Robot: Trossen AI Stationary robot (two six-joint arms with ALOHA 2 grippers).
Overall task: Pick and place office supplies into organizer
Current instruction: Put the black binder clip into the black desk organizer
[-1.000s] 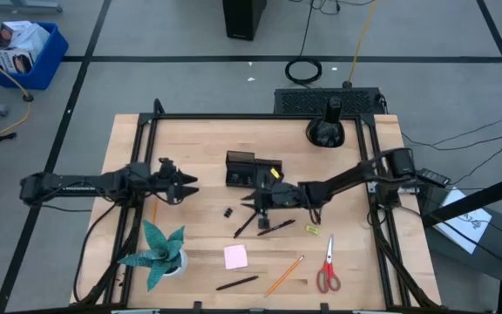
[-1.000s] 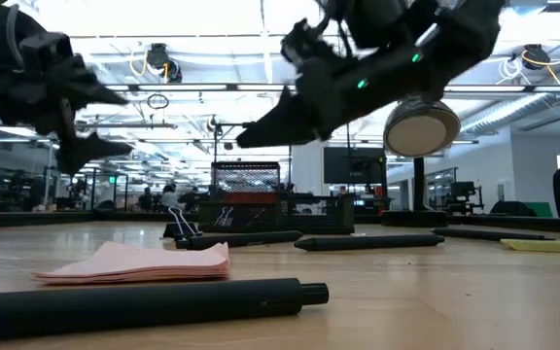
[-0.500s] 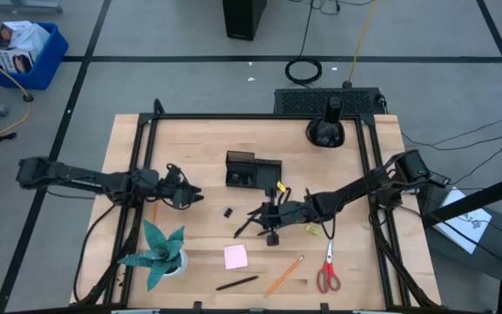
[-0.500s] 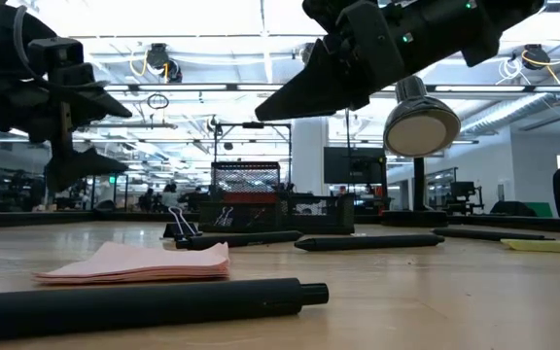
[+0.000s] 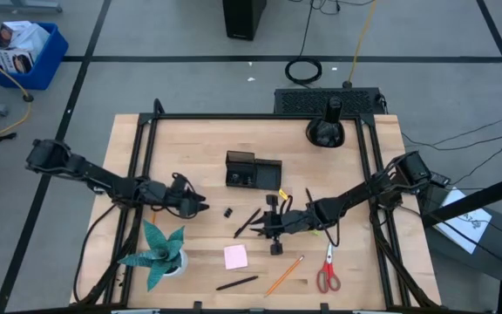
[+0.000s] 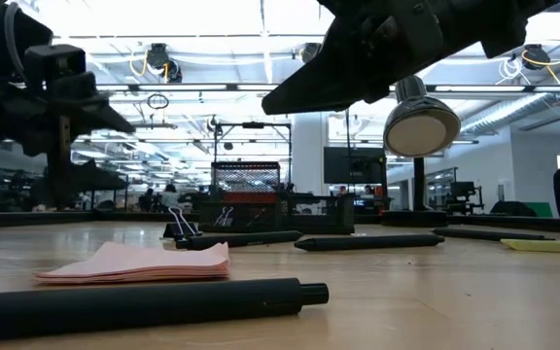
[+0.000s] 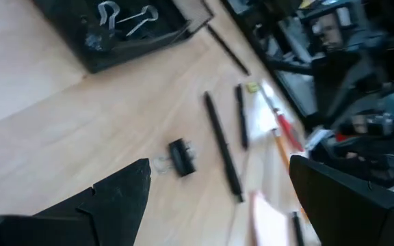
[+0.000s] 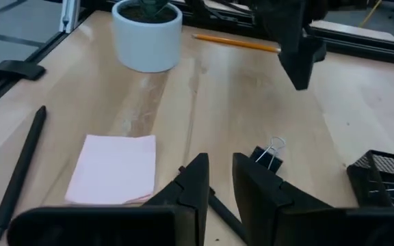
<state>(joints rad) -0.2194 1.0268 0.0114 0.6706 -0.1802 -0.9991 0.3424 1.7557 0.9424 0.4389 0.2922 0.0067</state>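
Note:
The black organizer (image 5: 253,171) sits mid-table and holds binder clips in the left wrist view (image 7: 115,27). A loose black binder clip (image 5: 228,212) lies just ahead of my left gripper (image 5: 201,208), which hovers open, its fingers wide apart either side of the clip (image 7: 180,158). My right gripper (image 5: 260,229) hovers over two black pens (image 5: 249,222), fingers only narrowly apart (image 8: 219,179), with one pen (image 8: 217,208) lying below them. On the table lie a pink pad (image 5: 235,256), a third pen (image 5: 236,283), an orange pencil (image 5: 284,275) and red scissors (image 5: 327,269).
A teal spiky plant in a white pot (image 5: 159,253) stands near the left gripper, toward the near edge. A round black domed lamp (image 5: 325,131) stands at the far right. A second pencil (image 5: 154,210) lies under the left arm. Bare wood lies along the far-left part.
My left gripper has moved toward the near edge and rightward, nearing the loose binder clip. My right gripper has left the organizer's side and moved toward the near edge, over the pens. No object on the table has shifted.

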